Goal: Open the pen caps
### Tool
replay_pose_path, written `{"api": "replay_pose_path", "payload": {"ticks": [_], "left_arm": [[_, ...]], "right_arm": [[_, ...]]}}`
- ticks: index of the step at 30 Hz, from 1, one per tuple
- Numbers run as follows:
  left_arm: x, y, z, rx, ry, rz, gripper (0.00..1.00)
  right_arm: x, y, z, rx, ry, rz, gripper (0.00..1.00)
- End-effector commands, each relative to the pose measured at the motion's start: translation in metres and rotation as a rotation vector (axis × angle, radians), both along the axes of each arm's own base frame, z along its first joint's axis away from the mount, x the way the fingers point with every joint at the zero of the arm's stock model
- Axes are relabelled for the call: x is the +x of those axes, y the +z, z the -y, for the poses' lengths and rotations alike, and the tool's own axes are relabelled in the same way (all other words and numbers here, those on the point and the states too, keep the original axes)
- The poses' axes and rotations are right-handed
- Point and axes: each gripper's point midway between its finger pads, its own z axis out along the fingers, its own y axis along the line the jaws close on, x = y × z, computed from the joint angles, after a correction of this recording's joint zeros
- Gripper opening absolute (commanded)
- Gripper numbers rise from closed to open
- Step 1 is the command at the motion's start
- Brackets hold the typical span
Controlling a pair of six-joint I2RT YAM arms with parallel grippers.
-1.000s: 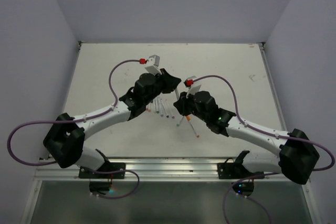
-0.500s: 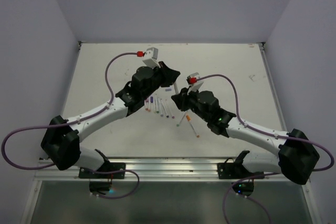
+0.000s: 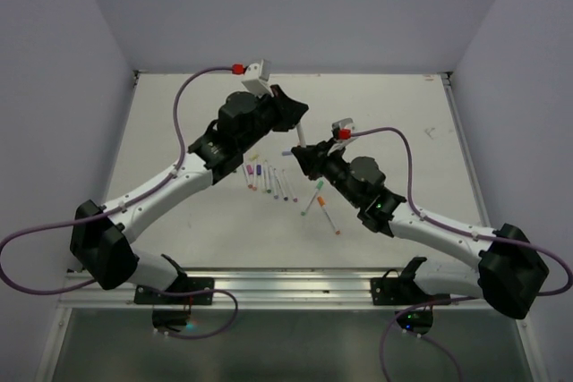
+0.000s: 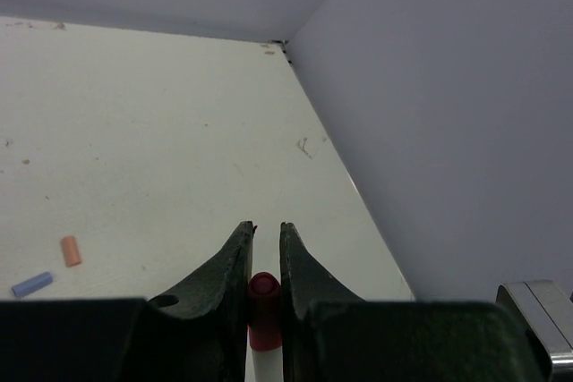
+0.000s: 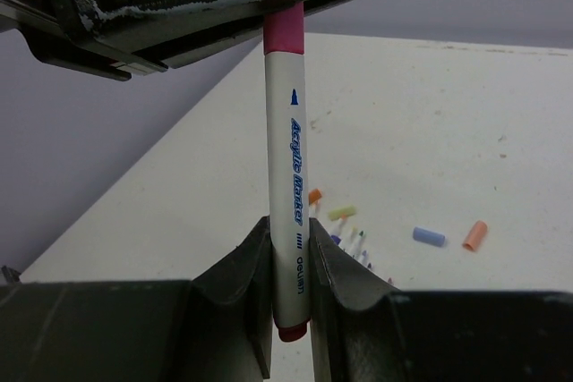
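Item: one acrylic marker, held in the air between both hands, above the desk (image 3: 403, 105).

Left hand (image 4: 266, 228): fingers nearly together, clamped on the pink cap (image 4: 263, 297) at the marker's upper end. Judged purpose: to draw the cap off along the pen's axis.

Right hand (image 5: 291, 243): narrowed onto the white marker barrel (image 5: 291, 158) near its lower end, gripping it upright between the fingers. Judged purpose: to anchor the body against that pull. No gap visible between cap and barrel. Step in hand judged as the pull-apart, not yet done.

Loose on the desk: blue cap (image 5: 428, 237) and orange cap (image 5: 474, 234), lying near each other but apart, beyond the barrel in the right wrist view. More coloured ones nearer the pens, too small to count.

Uncapped pens (image 3: 269, 181): a loose row on the desk below and between the hands, with two still capped just right of the row. Row judged as finished work laid aside.

Surface: white, matt, scuffed, flecked with small dark marks.

Room: plain pale lilac walls (image 3: 295, 6) on three sides, bare.
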Motion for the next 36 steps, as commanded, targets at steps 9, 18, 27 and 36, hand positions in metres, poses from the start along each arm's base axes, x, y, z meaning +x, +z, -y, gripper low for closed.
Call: {"api": "replay_pose_path", "payload": {"ticks": [9,18,27,36], "left_arm": [[0.003,0.286,-0.151,-0.431,0.484,0.653,0.0],[-0.004,0.294,-0.165,-0.422,0.509,0.658,0.0],[0.007,0.126,-0.152,-0.105,0.429,0.334,0.0],[-0.018,-0.05,-0.138,0.101,0.262,0.015,0.0]], "right_arm": [[-0.054,-0.16,0.032,-0.402,0.075,-0.364,0.0],[-0.053,-0.141,0.028,-0.379,0.083,-0.322,0.0],[-0.021,-0.117,0.033,-0.392,-0.083,-0.339,0.0],[0.013,-0.158,0.014,-0.455,-0.126,-0.493,0.01]]}}
